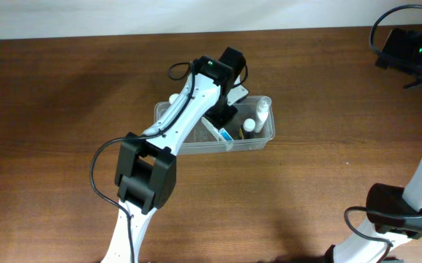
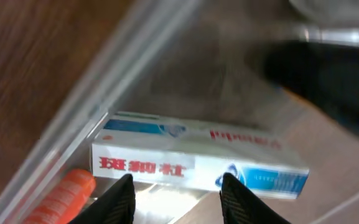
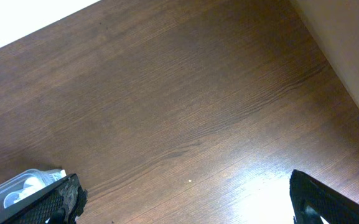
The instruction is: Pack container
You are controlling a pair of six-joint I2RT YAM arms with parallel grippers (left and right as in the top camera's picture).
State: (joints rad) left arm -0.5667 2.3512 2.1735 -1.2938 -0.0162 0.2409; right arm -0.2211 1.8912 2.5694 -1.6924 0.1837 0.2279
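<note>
On my overhead feed the left arm reaches up from the lower left of the table (image 1: pixel 64 88), and the left gripper (image 1: pixel 222 117) is down inside the container (image 1: pixel 269 133). This clear tub lies near the middle of the table, its long side running left to right.

On the left wrist camera the container's clear wall (image 2: pixel 98 99) runs diagonally along the left. An orange tube (image 2: pixel 61 199) lies against it at the bottom left. Just right of that is a white and blue box (image 2: pixel 198 162) with red lettering, lying flat on the tub floor. The left gripper (image 2: pixel 179 199) is directly over the box's near edge, its 2 fingers (image 2: pixel 120 202) spread apart with nothing pinched between them. A dark blurred shape fills the upper right of that view, and I cannot tell what it is.

Further right overhead, a white bottle (image 1: pixel 262 111) lies in the tub's right end, with a dark, white-capped bottle (image 1: pixel 249 126) just beside it.

The right gripper (image 3: pixel 185 205) hangs over bare wood, well apart from the container. Only a corner of the tub (image 3: pixel 11 190) shows at the bottom left of its view. Its fingers (image 3: pixel 48 202) are spread wide and hold nothing.
</note>
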